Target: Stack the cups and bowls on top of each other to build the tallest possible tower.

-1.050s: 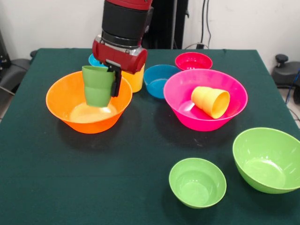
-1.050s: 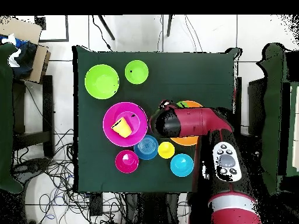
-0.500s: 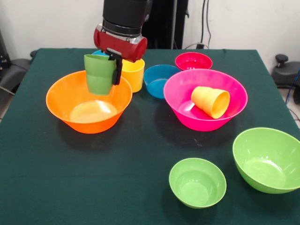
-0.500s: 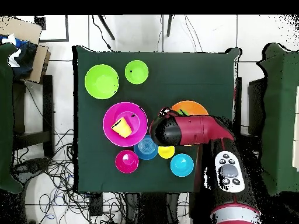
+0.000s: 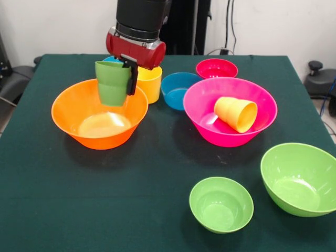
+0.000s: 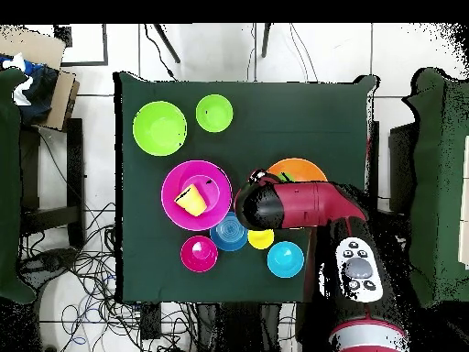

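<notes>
Above the large orange bowl [image 5: 100,116]: green cup [image 5: 112,83], upright, clamped by its rim in the gripper [image 5: 126,77]. Held clear of the bowl, likely for carrying to a stacking spot.

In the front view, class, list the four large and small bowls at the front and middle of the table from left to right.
Orange bowl → small green bowl → pink bowl → large green bowl.

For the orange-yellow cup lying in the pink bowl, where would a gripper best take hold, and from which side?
The orange-yellow cup lies on its side in the large pink bowl, open mouth toward the table's near right in the front view. Probably best: come straight down from above and pinch across its tapered body near the wider mouth end, since the bowl's wall blocks any sideways approach.
</notes>
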`<action>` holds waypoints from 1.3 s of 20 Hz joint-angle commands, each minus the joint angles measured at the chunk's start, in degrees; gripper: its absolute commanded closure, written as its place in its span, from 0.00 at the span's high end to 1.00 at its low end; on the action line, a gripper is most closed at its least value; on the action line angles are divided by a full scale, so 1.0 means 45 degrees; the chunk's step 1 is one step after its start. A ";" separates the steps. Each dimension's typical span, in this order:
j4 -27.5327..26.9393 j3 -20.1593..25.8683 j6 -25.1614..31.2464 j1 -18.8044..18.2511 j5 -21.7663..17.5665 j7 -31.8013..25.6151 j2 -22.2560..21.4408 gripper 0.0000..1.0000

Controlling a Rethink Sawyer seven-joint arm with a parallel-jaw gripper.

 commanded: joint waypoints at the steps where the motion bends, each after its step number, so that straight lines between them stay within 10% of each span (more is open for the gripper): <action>1: 0.0462 0.0667 -0.0446 0.0053 -0.1238 -0.1147 0.0624 0.00; 26: -0.0889 -0.0247 -0.2960 -0.0001 -0.2459 -0.0432 0.2871 0.00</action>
